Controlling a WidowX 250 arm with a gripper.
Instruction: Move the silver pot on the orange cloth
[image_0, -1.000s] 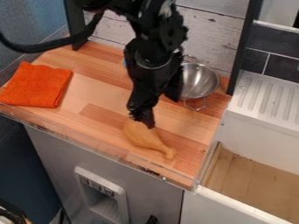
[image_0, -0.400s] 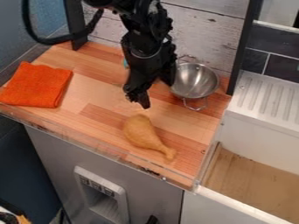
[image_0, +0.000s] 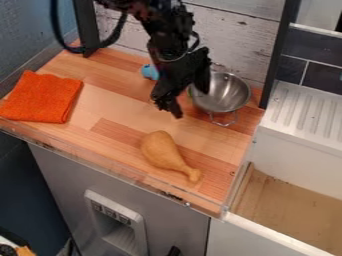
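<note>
Tool (image_0: 190, 104) spread wide; silver pot (image_0: 228, 94) near it, to right in view.

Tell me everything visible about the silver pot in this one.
The round silver metal pot is a shiny, deep bowl with a thin rim, open at the top. A wire loop handle juts out at its front, and part of another shows at the back. It sits upright on the wooden counter, near the whitish plank wall. The black robot arm partly hides its left side; whether they touch, I cannot tell.
</note>
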